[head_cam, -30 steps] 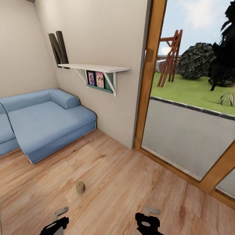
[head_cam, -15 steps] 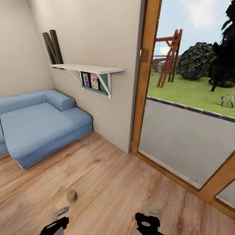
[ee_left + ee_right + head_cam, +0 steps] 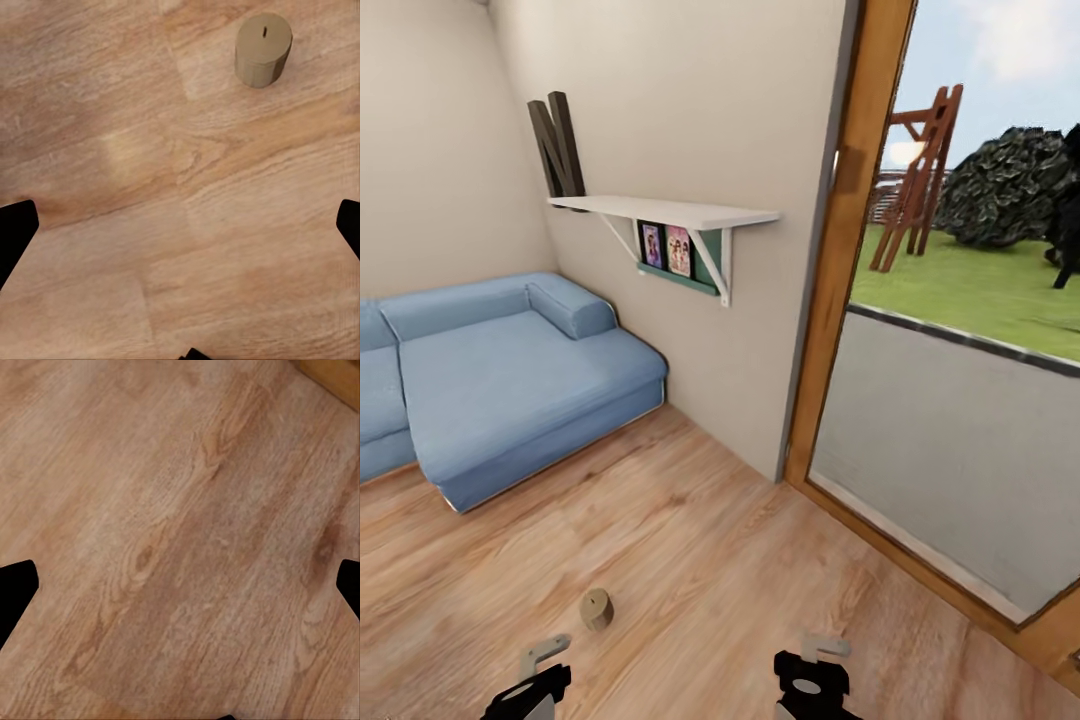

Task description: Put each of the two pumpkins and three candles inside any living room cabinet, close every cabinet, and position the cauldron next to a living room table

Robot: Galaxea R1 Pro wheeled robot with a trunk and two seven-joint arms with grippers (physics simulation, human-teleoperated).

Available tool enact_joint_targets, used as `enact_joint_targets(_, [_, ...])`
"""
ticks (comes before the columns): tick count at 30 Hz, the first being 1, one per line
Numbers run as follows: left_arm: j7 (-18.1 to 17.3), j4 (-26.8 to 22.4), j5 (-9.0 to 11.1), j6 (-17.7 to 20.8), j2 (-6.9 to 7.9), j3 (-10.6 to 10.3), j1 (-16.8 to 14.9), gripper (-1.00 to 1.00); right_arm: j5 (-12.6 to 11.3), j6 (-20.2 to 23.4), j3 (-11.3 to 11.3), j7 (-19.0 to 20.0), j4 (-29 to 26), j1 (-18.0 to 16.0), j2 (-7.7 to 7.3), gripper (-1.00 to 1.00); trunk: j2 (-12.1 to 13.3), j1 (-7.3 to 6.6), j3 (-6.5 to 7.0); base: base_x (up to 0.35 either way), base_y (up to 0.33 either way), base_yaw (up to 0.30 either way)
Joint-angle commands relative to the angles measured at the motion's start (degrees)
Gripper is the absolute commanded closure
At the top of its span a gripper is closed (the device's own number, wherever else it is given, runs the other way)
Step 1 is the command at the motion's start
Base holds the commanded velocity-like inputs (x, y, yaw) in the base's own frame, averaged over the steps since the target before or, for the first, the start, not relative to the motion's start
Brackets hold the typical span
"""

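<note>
On the pale wooden plank floor, well short of the blue fabric corner sofa, one stubby tan cylinder candle stands upright just ahead of my left gripper, whose fingers are spread wide like my right gripper's, so I judge I'm approaching to pick it and must lower the left arm over it next

One candle stands upright on the wooden floor, a short, stubby tan-beige cylinder with a flat top. In the left wrist view the candle shows a small dark wick mark in the middle of its top face. It stands alone on the bare boards, well apart from the blue sofa, and nothing touches it.
</note>
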Motion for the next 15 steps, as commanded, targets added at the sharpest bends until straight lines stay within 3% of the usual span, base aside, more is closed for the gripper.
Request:
enact_joint_targets(1, [0.2,0.0,0.6,-0.2,0.01,-0.5,0.0,-1.00,-0.6,-0.3,0.5,-0.2,0.0,0.0,0.00,-1.00,0.0,0.03,-0.05,0.251,0.006,0.275])
enact_joint_targets(15, [0.2,0.0,0.6,-0.2,0.01,-0.5,0.0,-1.00,-0.6,-0.3,0.5,-0.2,0.0,0.0,0.00,-1.00,0.0,0.03,-0.05,0.039,0.012,0.285])
